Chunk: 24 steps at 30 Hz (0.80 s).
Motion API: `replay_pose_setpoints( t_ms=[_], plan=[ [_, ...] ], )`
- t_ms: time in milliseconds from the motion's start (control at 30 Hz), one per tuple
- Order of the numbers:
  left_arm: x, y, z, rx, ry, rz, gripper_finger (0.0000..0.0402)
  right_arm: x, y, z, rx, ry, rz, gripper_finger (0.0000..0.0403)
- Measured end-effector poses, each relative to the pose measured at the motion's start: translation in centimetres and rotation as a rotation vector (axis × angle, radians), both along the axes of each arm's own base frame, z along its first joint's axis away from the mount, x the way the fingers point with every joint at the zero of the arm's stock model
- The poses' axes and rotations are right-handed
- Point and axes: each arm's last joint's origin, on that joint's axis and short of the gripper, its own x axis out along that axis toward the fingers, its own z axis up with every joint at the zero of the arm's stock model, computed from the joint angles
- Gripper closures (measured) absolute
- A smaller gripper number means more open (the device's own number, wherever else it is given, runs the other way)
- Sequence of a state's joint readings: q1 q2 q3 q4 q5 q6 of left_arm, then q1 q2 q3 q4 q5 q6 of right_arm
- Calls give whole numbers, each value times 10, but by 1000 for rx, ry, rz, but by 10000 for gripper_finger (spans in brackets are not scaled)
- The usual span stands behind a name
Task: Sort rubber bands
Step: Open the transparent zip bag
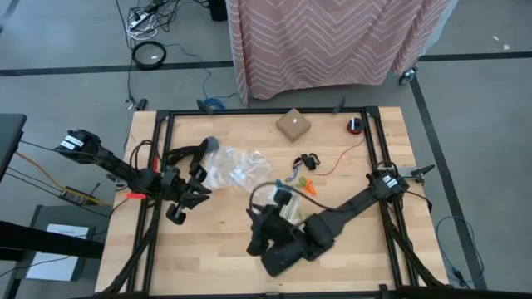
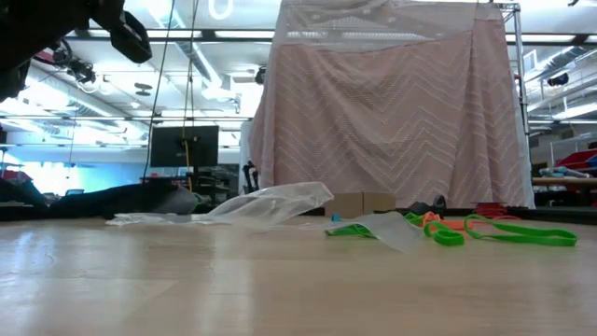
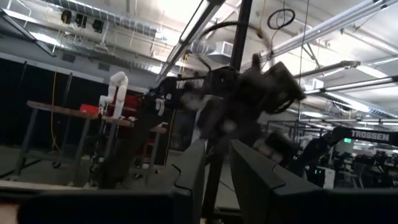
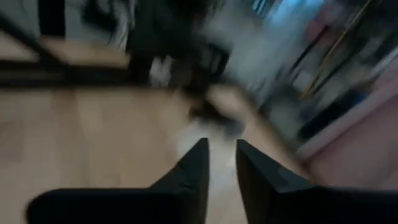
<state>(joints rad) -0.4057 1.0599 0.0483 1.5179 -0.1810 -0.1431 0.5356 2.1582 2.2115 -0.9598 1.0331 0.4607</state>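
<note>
Lying loose on the table (image 1: 216,241), the rubber bands (image 1: 302,173) form a small cluster of black, blue, orange and green just beside the clear plastic bags (image 1: 237,166), on the side away from the left arm, likely so either gripper can reach them for sorting. In the low view the green bands stretch flat, long axes running across the picture. The right gripper (image 4: 219,163) hangs just beside the bags on their near side, fingers a little apart with nothing between them. The left gripper (image 3: 214,163) sits beside the bags' other end, raised off the table and aimed at the room, fingers slightly parted and empty.
</note>
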Motion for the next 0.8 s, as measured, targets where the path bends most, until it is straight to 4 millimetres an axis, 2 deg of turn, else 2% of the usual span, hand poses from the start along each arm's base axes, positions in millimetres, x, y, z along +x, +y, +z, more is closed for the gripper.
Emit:
replay_pose_setpoints(
  t_ms=[133,333,567,800],
  plan=[
    [2,-1,-4,16,37,0,318,2,-14,-44,159,132,-44,270],
    [3,-1,-8,33,79,1,318,5,-28,-88,277,221,-80,229],
    [5,-2,-12,57,125,10,318,10,-31,-127,351,241,-3,222],
    [6,-2,-15,69,153,10,318,11,-32,-140,348,261,53,222]
  ],
)
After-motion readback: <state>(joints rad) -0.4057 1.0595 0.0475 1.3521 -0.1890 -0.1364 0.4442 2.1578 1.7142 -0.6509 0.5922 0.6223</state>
